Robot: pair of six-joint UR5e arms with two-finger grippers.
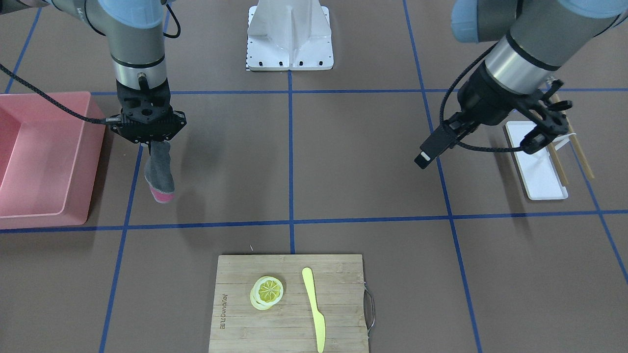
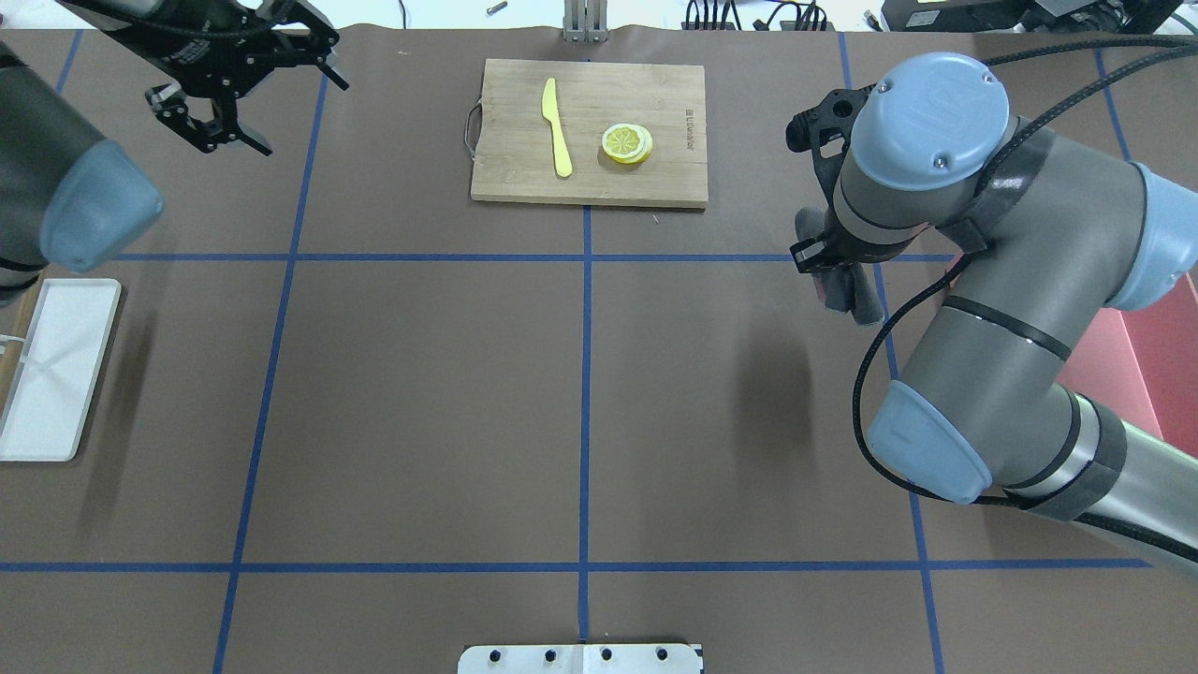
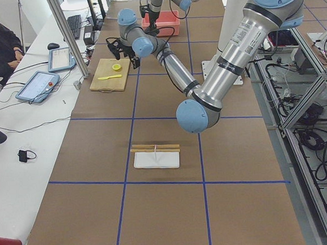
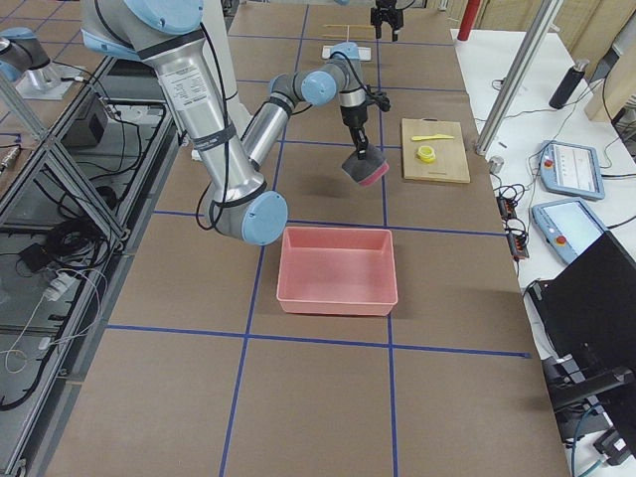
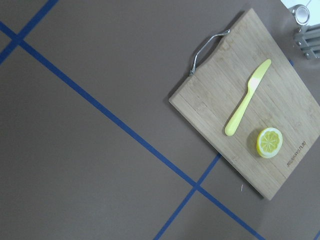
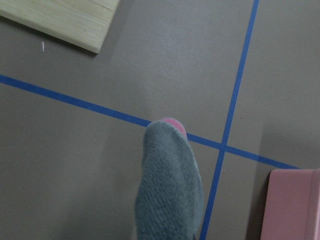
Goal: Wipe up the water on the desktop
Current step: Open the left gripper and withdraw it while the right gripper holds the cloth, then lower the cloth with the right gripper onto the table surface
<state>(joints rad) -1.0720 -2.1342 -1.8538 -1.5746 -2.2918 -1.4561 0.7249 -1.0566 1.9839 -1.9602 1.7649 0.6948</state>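
Note:
The desktop (image 1: 363,162) is a matte brown surface with blue tape lines; I see no water on it in any view. My right gripper (image 1: 149,142) is shut on a grey cloth with a pink edge (image 1: 159,171), which hangs down above the desktop near a tape crossing. The cloth also shows in the overhead view (image 2: 852,292) and in the right wrist view (image 6: 167,185). My left gripper (image 2: 225,140) is open and empty, held above the desktop on its far left side; it also shows in the front-facing view (image 1: 547,125).
A pink bin (image 1: 39,157) stands beside the right arm. A bamboo cutting board (image 1: 289,333) holds a lemon slice (image 1: 267,290) and a yellow knife (image 1: 314,309). A white tray (image 1: 537,166) with chopsticks (image 1: 581,152) lies under the left arm.

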